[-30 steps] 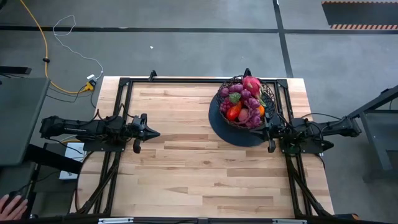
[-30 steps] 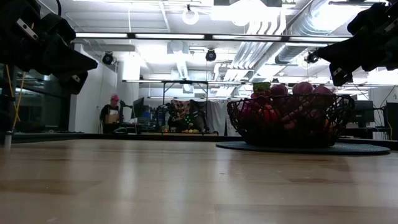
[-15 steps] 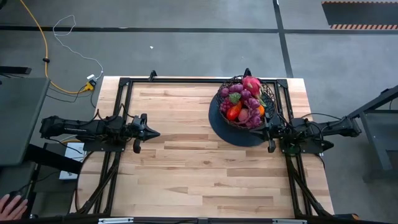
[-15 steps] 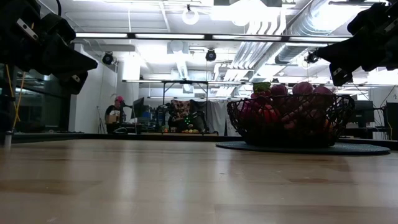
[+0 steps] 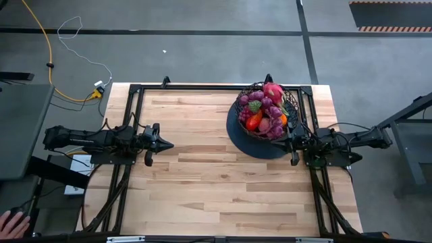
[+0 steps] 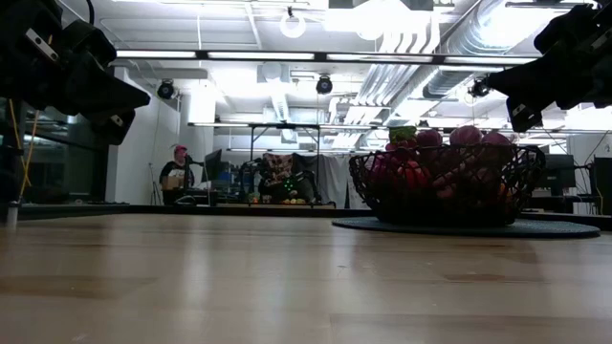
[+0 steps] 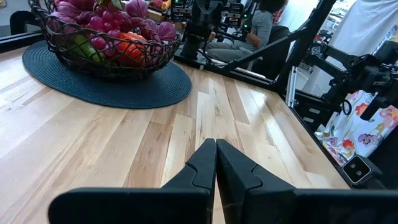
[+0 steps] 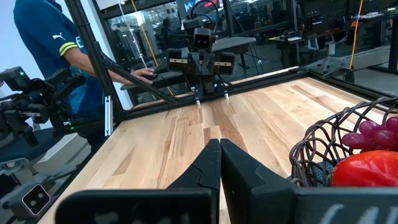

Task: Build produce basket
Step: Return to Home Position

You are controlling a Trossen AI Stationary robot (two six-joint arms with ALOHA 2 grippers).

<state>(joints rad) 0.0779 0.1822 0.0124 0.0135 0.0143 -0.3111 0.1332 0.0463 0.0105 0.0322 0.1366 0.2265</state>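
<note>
The black wire basket stands on a dark round mat at the table's far right, filled with the produce: purple grapes, a pink piece, red, orange and green pieces. The basket also shows in the low view and the left wrist view. My left gripper hovers shut at the table's left side, pointing level toward the right. My right gripper hovers shut beside the basket's near right, pointing level toward the left. Neither touches anything.
The bare wooden tabletop stretches between the two arms and toward the near edge. A black frame runs along the table's far edge and sides. A person stands beyond the table's left side.
</note>
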